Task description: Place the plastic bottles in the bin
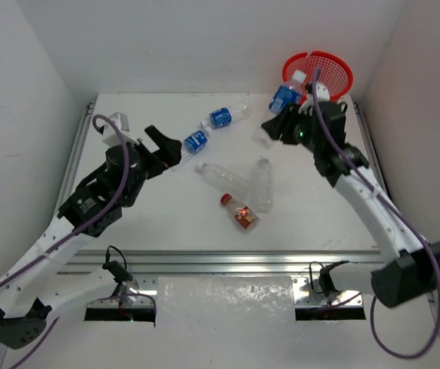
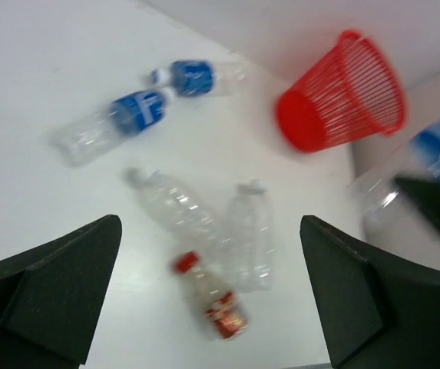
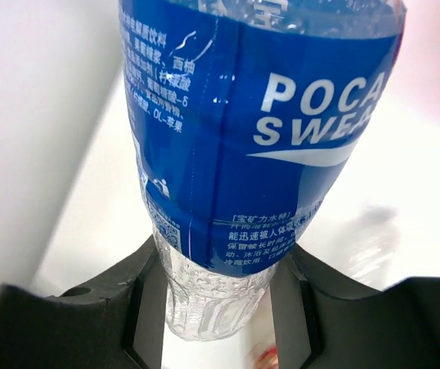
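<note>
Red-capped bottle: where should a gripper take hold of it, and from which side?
Probably across its labelled body near the base, from straight above. The red-capped bottle lies flat, cap end close to the two plain bottles; the base end has bare table on both sides.

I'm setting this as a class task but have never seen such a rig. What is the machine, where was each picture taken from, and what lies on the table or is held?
Two robot arms share a white table. One picture looks down from above; the other two come from cameras on each wrist. The left gripper is open and empty. The right gripper holds a blue-labelled bottle near the red mesh bin. Five bottles lie on the table: two blue-labelled, two plain clear, one red-capped.
</note>
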Available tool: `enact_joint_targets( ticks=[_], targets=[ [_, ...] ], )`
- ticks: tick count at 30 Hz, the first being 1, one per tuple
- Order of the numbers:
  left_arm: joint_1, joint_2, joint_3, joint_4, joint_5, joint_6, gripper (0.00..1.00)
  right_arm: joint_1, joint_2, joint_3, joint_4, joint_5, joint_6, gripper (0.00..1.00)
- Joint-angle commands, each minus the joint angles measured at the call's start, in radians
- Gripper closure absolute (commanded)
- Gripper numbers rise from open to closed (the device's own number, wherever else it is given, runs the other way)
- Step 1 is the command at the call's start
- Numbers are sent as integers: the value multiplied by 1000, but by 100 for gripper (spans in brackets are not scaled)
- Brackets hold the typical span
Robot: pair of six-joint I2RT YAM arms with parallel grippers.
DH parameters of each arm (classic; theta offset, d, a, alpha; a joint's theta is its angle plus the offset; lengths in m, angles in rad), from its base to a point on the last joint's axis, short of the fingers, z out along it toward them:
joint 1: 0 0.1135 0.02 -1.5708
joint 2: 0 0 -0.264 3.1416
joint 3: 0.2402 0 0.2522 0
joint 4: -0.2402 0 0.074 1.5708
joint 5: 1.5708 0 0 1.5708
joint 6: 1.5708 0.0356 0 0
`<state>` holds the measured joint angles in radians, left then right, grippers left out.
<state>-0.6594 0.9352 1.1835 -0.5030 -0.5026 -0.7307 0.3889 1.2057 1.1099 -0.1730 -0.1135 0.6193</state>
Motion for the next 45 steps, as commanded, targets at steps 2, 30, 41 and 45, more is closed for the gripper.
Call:
enact_joint_targets(
  ticks=[2, 30, 41, 45],
  targets=[
    [0, -52, -134, -118, -50, 145, 0, -157, 250, 262, -86, 103, -99, 100],
    [-85, 200, -255, 38, 208, -11, 0, -384, 824, 1282, -258, 261, -299, 1],
    [-287, 531, -116, 106, 122, -402, 0, -233, 228, 475, -434, 95, -168, 1],
    [-333, 686, -15, 52, 87, -461, 3, -211, 47, 225, -407, 112, -139, 1]
  ],
)
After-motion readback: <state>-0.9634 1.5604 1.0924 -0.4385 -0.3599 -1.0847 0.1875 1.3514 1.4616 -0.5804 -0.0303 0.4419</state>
